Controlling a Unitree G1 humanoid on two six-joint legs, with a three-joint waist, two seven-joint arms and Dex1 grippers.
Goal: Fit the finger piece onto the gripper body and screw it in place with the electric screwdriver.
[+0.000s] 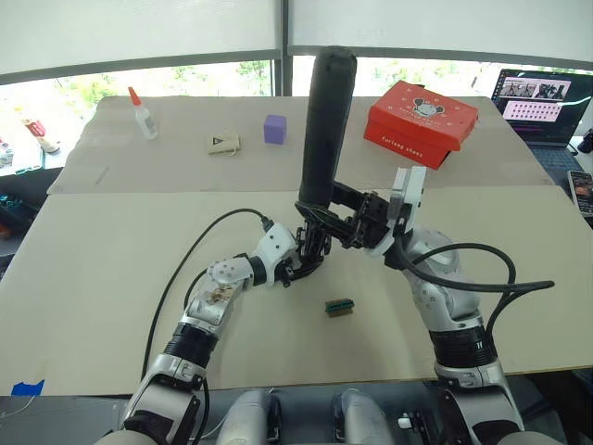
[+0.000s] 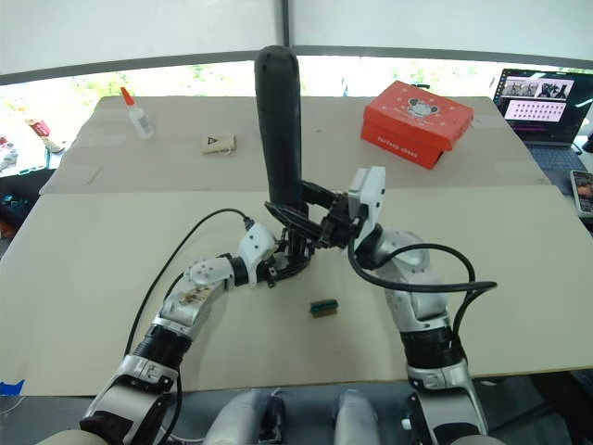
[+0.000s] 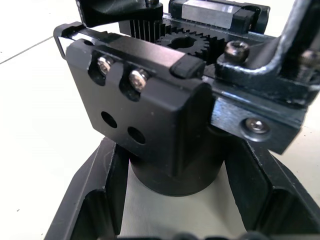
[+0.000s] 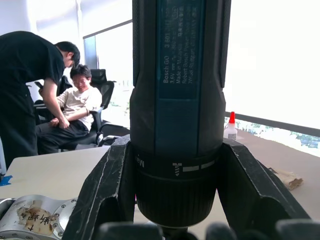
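The electric screwdriver (image 1: pixel 326 130) stands nearly upright over the table's middle, rounded end up. My right gripper (image 1: pixel 338 218) is shut on its lower collar; the right wrist view shows black fingers (image 4: pixel 107 190) pressed on both sides of the barrel (image 4: pixel 177 100). Its tip comes down onto the gripper body (image 1: pixel 310 246), which my left gripper (image 1: pixel 295 264) holds just above the table. In the left wrist view the body (image 3: pixel 160 115) shows a bracket with two screws, two empty holes and a gear, and its round base sits clamped between my fingers (image 3: pixel 95 200). The finger piece is hidden in that dark cluster.
A small green-and-brown block (image 1: pixel 339 307) lies in front of the grippers. At the back stand a red box (image 1: pixel 422 122), a purple cube (image 1: pixel 274 129), a tan cloth pouch and a glue bottle (image 1: pixel 144 115). A laptop (image 1: pixel 547 102) sits far right. Two people (image 4: pixel 30 95) are beyond the table.
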